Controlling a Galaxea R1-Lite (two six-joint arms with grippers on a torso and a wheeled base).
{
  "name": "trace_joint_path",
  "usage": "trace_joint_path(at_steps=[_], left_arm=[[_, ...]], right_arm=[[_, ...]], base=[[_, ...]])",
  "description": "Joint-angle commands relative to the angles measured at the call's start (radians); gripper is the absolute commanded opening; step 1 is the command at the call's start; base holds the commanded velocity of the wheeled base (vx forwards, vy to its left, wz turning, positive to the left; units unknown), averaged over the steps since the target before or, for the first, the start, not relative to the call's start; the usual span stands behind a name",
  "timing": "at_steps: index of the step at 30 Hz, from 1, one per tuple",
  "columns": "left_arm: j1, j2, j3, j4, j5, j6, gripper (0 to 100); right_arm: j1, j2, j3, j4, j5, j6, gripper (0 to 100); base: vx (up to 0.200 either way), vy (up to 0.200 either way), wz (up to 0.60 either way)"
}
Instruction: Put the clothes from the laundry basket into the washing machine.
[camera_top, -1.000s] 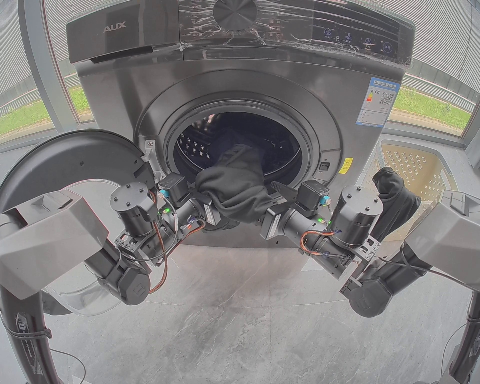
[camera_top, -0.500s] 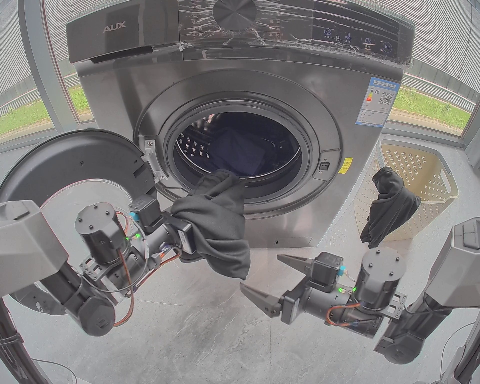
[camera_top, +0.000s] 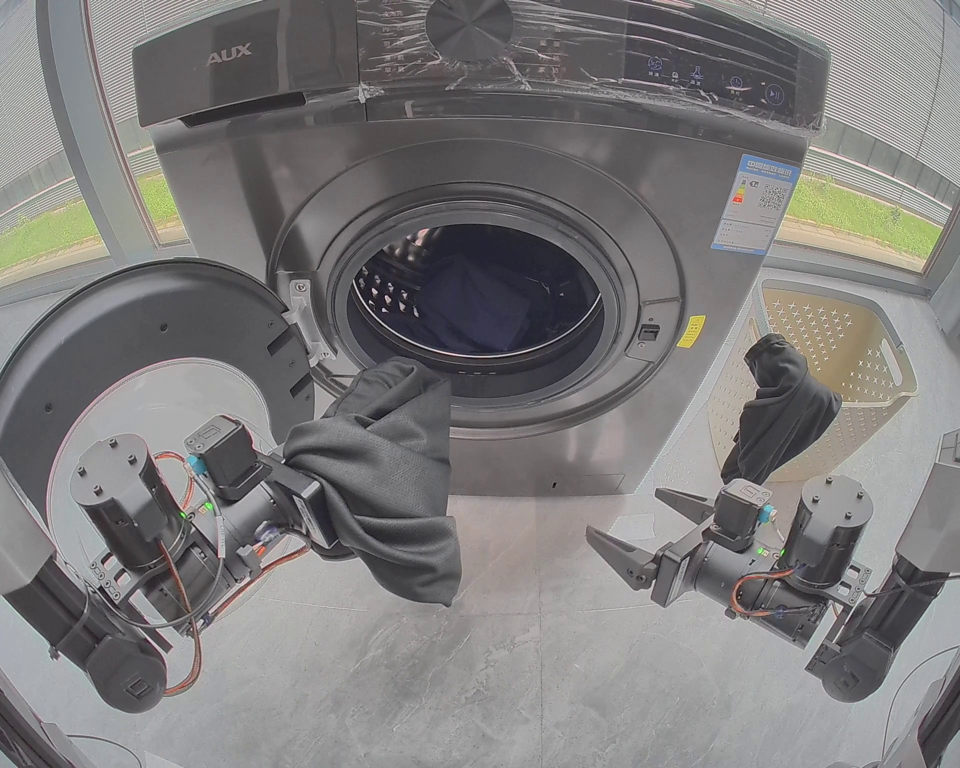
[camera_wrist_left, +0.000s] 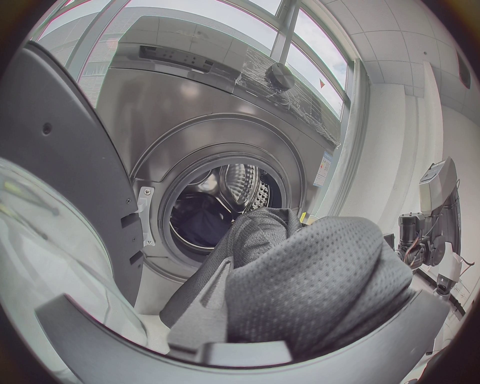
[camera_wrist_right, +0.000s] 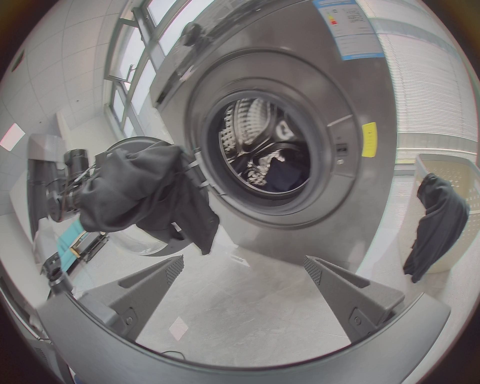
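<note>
head view: washing machine (camera_top: 480, 150) fills the upper centre, door (camera_top: 150, 330) swung open at left. dark clothes (camera_top: 480, 300) already sit in the drum. left gripper (camera_top: 318, 508) is lower left, below and in front of the porthole, closed on a dark grey garment (camera_top: 385, 470). the cloth drapes over the fingers and hangs clear of the floor (camera_top: 540, 650), outside the drum. right gripper (camera_top: 628, 515) is lower right, jaws spread wide, holding nothing. laundry basket (camera_top: 850, 330) stands at right beside the machine, with a black garment (camera_top: 785, 405) draped over its near rim.

left wrist view: grey garment (camera_wrist_left: 310, 280) bunched over the gripper, one finger (camera_wrist_left: 205, 305) showing beside it and the other buried in cloth. the open porthole (camera_wrist_left: 220, 210) is beyond it, the door (camera_wrist_left: 65, 165) alongside.

right wrist view: both fingers (camera_wrist_right: 150, 280) far apart, only floor between them. the grey garment (camera_wrist_right: 140, 195) hangs off the other arm in front of the door. the black garment (camera_wrist_right: 440, 220) is on the basket (camera_wrist_right: 465, 175) rim, and clothes (camera_wrist_right: 280, 175) lie inside the drum.
</note>
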Motion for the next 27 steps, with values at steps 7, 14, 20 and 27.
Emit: trace_joint_path(at_steps=[7,14,20,27], left_arm=[[0.017,0.002,0.042,0.000,-0.004,-0.001,0],[0.020,0.021,0.039,-0.001,-0.006,-0.015,0],[0.017,0.033,0.036,0.000,-0.004,-0.013,0],[0.017,0.041,0.041,-0.001,-0.004,-0.012,0]], right_arm=[[-0.029,-0.002,0.000,-0.001,-0.017,0.000,100],[-0.029,-0.006,-0.003,-0.001,-0.015,0.003,100],[-0.029,-0.011,0.002,-0.002,-0.015,0.005,100],[-0.023,-0.008,0.005,-0.001,-0.015,0.005,100]], base=[[0.000,0.000,0.00],[0.057,0.000,0.00],[0.200,0.000,0.00],[0.200,0.000,0.00]])
